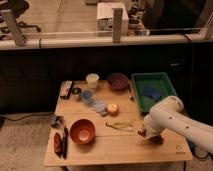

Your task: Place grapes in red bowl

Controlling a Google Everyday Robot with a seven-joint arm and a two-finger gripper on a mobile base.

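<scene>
One high, set-back view down onto the table (pixel 120 146), claw (pixel 150 136) at lower right.
</scene>
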